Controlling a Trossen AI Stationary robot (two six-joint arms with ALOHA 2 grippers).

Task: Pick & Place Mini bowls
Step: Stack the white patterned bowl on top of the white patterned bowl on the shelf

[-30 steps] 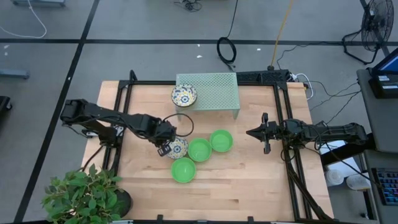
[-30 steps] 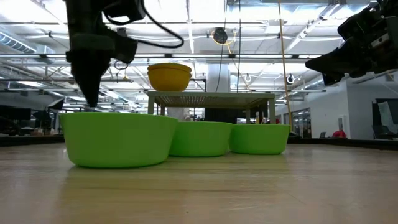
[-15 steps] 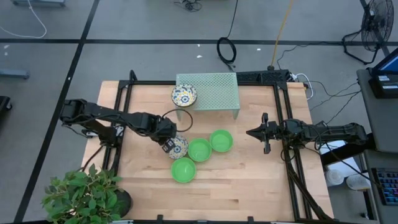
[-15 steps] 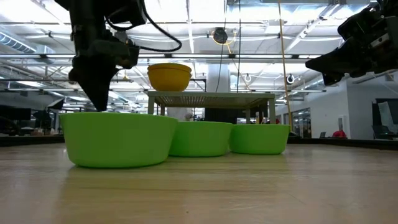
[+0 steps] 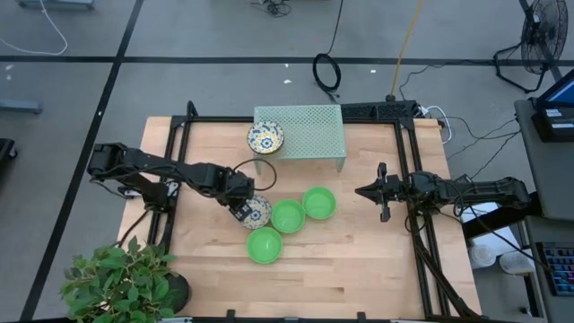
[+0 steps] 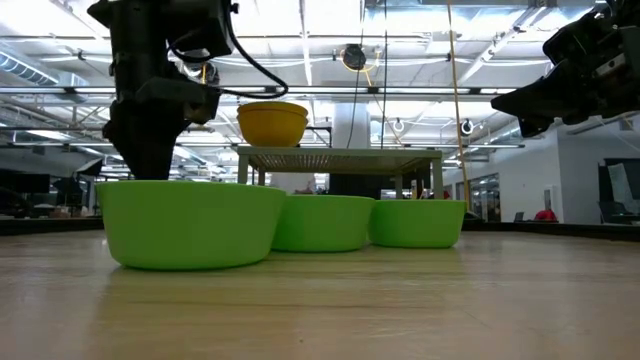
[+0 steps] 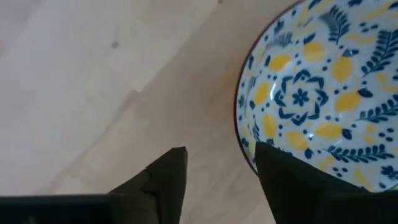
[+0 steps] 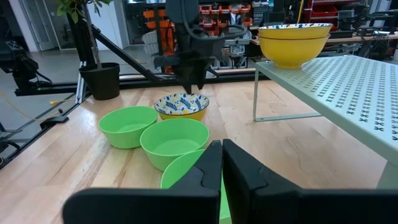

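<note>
Left gripper (image 5: 242, 207) now spread wider than a second ago, straddling the rim of the white blue-and-yellow floral ceramic mini bowl (image 5: 256, 212) at nine o'clock of the three plain green bowls; lower straight down, close on the rim.

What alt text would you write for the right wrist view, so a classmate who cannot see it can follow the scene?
The left gripper hangs over the rim of a floral bowl on the wooden table, beside three green bowls. On the pale green mesh rack to one side sits another floral bowl, yellow outside. The right gripper, shut, fills the foreground.
</note>
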